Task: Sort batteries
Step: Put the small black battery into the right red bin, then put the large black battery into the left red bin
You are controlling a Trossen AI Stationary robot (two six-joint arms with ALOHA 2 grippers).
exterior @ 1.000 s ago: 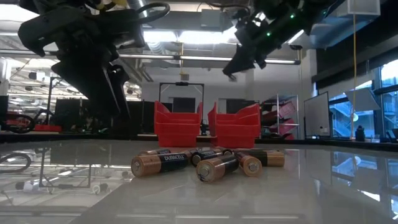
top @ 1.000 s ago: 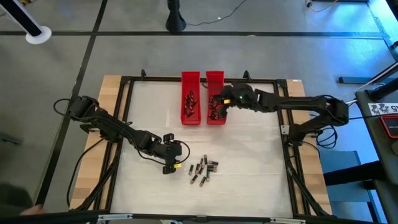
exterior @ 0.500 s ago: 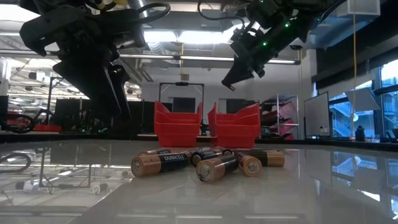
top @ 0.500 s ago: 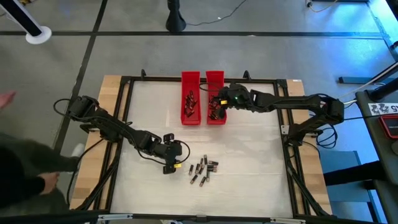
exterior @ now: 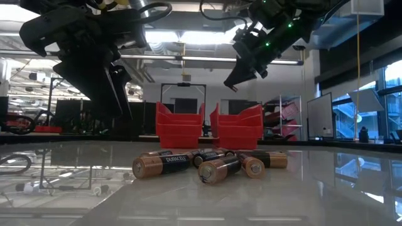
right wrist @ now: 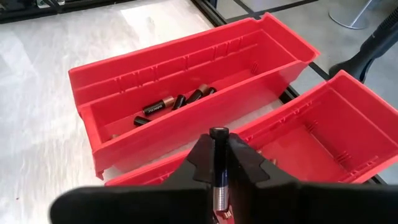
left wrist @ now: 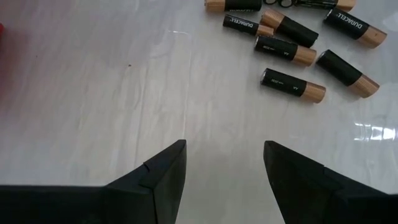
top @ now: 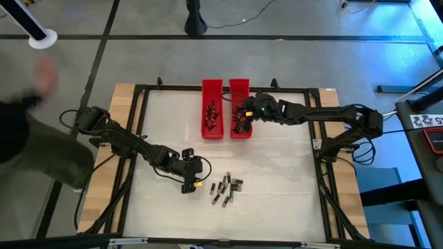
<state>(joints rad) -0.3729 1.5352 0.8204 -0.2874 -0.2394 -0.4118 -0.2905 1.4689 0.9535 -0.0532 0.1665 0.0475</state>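
Several loose batteries lie in a small pile on the white table, near its front edge; they also show in the low view as batteries. My left gripper stands open just left of the pile, nothing between its fingers. Two long red trays stand side by side at the back: the left tray and the right tray, both with batteries inside. My right gripper hangs above the right tray, shut on one slim battery. My right gripper pinches the slim battery's sides between its two fingers. The battery lies along the fingers, its dark end sticking out past the fingertips and its metallic part farther back. It is lifted clear above the right tray, slanting down from the table's right.
A black frame runs around the table. A person moves beside the table's left edge. Bare table top lies between the trays and the pile. The left tray holds a few batteries.
The person at the table's left side has moved along it. Neither gripper has opened or shut.
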